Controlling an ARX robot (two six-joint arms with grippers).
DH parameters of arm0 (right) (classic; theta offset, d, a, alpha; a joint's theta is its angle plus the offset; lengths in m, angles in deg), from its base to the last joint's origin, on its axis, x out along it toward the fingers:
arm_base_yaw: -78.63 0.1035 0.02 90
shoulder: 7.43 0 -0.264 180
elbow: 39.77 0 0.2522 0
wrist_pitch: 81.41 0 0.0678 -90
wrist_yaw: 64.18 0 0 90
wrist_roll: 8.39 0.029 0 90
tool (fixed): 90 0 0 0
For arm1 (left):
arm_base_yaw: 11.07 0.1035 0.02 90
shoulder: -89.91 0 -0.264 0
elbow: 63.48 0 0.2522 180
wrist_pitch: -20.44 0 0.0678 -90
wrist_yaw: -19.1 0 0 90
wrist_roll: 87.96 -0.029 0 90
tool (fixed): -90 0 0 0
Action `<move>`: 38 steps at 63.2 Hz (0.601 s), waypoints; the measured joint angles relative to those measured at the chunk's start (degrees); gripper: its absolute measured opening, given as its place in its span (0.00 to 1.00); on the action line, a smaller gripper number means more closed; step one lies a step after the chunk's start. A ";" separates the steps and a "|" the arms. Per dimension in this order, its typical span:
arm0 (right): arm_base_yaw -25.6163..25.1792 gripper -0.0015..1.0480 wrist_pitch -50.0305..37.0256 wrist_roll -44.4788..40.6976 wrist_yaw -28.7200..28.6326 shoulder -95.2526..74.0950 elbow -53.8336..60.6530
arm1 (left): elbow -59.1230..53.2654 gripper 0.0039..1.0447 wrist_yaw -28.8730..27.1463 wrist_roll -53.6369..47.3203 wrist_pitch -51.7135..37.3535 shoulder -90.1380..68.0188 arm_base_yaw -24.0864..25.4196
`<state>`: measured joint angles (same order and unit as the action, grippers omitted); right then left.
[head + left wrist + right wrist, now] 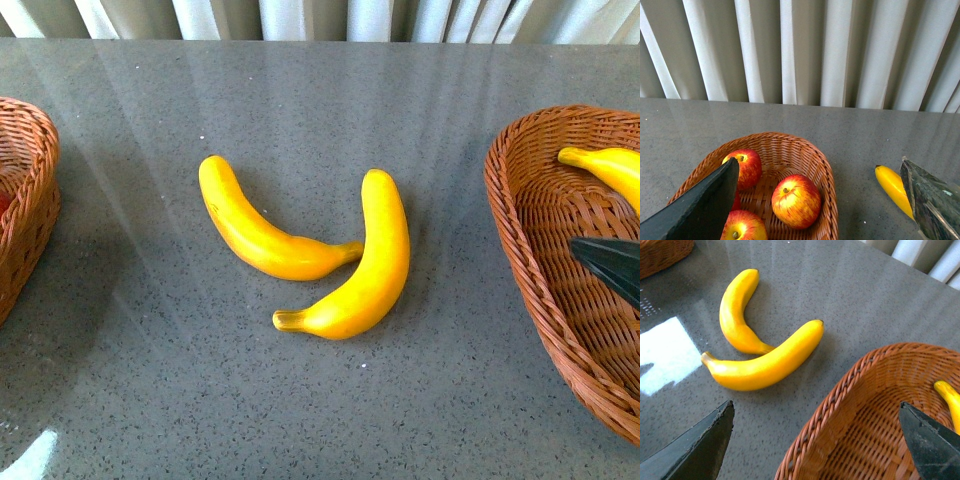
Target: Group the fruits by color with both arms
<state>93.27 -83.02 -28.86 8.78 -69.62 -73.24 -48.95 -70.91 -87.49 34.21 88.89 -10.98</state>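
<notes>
The left gripper (818, 161) hangs released, jaws spread wide and empty, over the left basket (826, 172), where three apples (796, 201) lie below it. The right gripper (815, 404), likewise spread and empty, hovers over the near rim of the right basket (520, 225), which holds one banana (612, 166). Two more bananas (372, 262) lie touching on the desk (300, 90) between the baskets, outside both grippers.

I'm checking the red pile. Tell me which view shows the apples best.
The left wrist view: at least three apples lie plainly in the wicker basket. The front view shows only a red sliver inside that basket; the right wrist view shows no apple.
</notes>
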 joint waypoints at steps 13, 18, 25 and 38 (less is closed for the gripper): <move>7.89 0.91 -4.35 3.04 1.51 -18.40 -9.77 | 0.00 0.91 0.00 0.00 0.00 0.00 0.00; 11.04 0.91 -4.35 3.30 2.23 -24.41 -13.57 | 0.02 0.91 0.00 0.00 0.00 0.00 0.00; 15.67 0.91 -5.79 2.54 3.93 -33.68 -19.15 | 0.00 0.91 0.00 0.00 0.00 0.00 0.00; 19.28 0.91 -4.68 2.40 4.48 -43.36 -26.34 | 0.00 0.91 0.00 0.00 0.00 0.00 0.00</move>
<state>112.54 -87.70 -26.45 13.26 -112.99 -99.57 -48.95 -70.91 -87.49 34.21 88.89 -10.98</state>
